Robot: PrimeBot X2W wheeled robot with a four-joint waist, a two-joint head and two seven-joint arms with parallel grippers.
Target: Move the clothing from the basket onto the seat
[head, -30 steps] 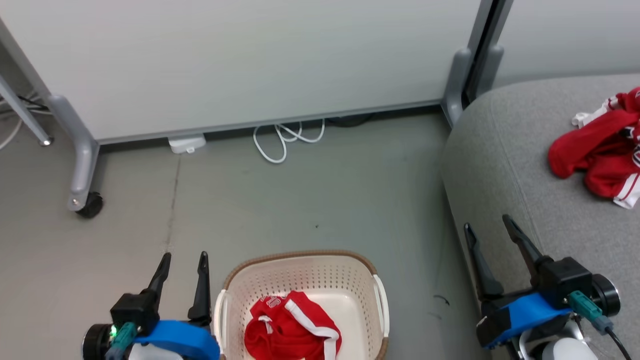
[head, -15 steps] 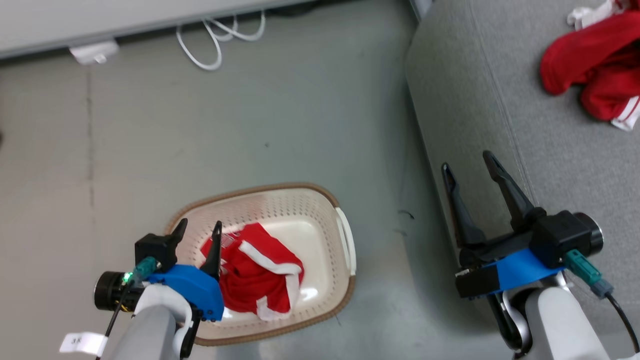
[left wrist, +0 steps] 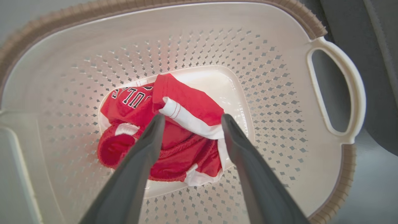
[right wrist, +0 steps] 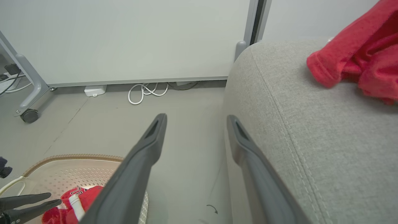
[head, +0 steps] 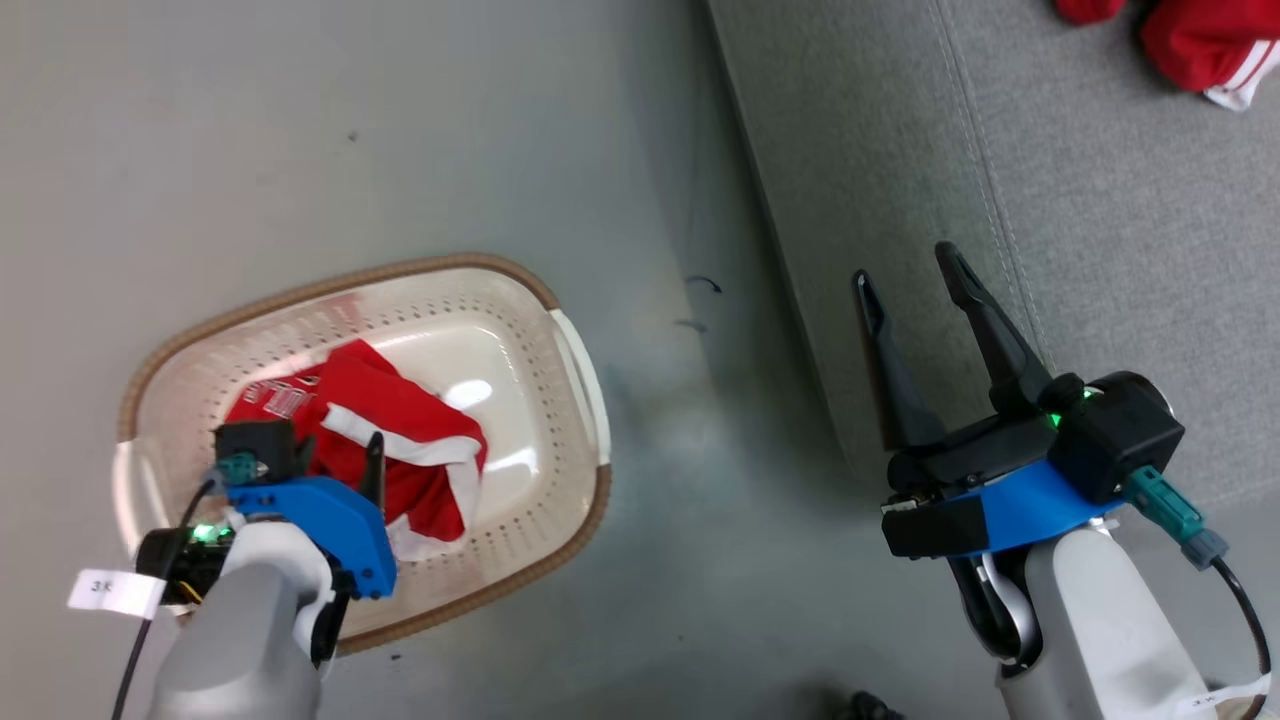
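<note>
The cream basket (head: 400, 272) with its brown rim stands on the floor. In it lies a crumpled red garment (head: 365, 385) with a wide white band and block lettering. My left gripper (head: 335, 445) hangs open inside the basket (left wrist: 264, 77), just above the garment (left wrist: 186, 99), one finger on each side of the white band. My right gripper (head: 903, 265) is open and empty at the grey seat's (head: 1050, 200) left edge. A second red garment (head: 1200, 40) rests on the seat (right wrist: 311, 124) at the far right, also seen in the right wrist view (right wrist: 357, 62).
Grey floor lies between the basket and the seat. Behind, a pale partition stands on a caster foot (right wrist: 29, 115), with a looped white cable (right wrist: 146, 91) and a white adapter (right wrist: 94, 91) at its base. A small dark object (head: 860, 705) sits at the bottom edge.
The head camera has tilted down and swung, shifting the whole scene. My left gripper has moved over the rim and down into the basket above the garment. The right gripper stays open.
</note>
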